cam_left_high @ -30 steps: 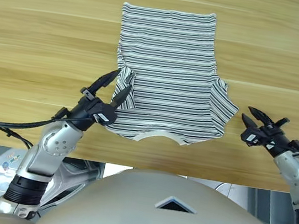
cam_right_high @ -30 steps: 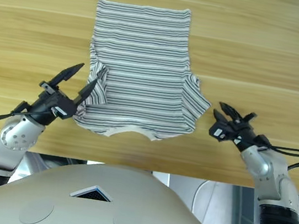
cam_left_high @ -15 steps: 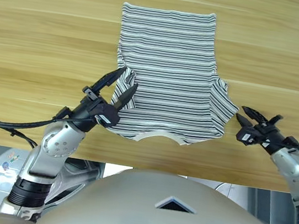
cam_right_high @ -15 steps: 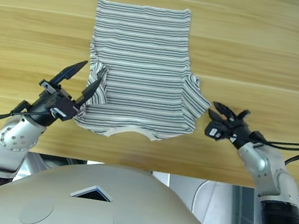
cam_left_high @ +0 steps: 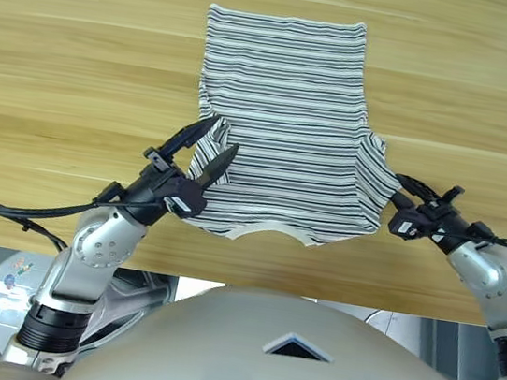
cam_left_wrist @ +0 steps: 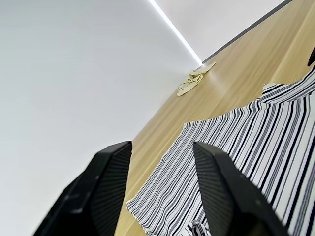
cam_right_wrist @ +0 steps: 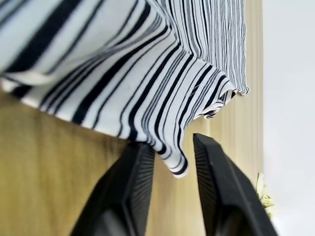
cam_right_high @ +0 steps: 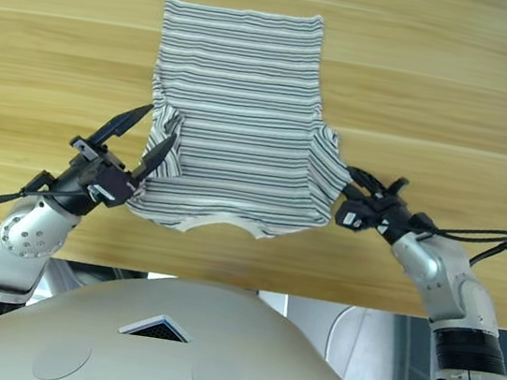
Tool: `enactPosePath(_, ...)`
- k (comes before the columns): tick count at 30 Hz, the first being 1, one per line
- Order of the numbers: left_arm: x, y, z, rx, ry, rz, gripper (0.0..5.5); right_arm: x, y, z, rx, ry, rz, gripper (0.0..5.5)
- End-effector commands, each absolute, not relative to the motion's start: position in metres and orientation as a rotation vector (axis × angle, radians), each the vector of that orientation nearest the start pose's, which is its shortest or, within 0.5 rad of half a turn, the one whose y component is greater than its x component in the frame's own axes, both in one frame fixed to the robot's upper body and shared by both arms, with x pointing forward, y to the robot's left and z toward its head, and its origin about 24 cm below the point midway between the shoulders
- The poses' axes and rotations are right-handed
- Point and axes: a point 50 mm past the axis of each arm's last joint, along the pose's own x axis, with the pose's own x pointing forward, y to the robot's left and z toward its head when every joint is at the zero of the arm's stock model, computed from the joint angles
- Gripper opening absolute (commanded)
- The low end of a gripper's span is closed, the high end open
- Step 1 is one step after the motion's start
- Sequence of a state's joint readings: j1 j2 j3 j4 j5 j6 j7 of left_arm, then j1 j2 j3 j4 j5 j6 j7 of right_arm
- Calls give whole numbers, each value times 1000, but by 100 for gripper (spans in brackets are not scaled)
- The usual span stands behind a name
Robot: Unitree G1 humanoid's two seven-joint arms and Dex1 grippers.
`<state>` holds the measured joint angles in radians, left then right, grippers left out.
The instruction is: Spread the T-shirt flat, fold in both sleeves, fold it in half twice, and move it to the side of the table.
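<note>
We judge the T-shirt (cam_left_high: 284, 109) limp and light; pinch at the sleeves (cam_left_high: 377, 172). Left gripper (cam_left_high: 216, 141): fingers partly open; right gripper (cam_left_high: 397, 189): nearly shut and closing.

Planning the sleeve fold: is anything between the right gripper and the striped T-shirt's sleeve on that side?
Nothing visible stands between them. The right gripper is closing at the sleeve edge of the black-and-white striped T-shirt, which lies on the wooden table.

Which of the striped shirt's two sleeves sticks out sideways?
The right sleeve, by the robot's right hand; the left sleeve lies folded in over the T-shirt.
</note>
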<state>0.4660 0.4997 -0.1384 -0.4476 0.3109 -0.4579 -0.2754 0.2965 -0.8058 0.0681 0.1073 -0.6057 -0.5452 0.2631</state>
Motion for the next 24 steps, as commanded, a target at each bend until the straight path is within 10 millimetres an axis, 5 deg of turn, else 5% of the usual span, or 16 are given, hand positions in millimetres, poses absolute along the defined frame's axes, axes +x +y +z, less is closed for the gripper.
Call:
enactPosePath(1,143,153,79,703,-308,-654,232,170,-264,16,-1291,163,778,66)
enactPosePath(4,141,152,78,696,-303,-654,232,172,-269,16,-1294,171,749,5)
enactPosePath(12,139,151,74,679,-295,-658,232,174,-270,18,-1280,148,719,2)
enactPosePath(24,139,151,65,674,-273,-666,232,168,-229,43,-968,-39,783,2)
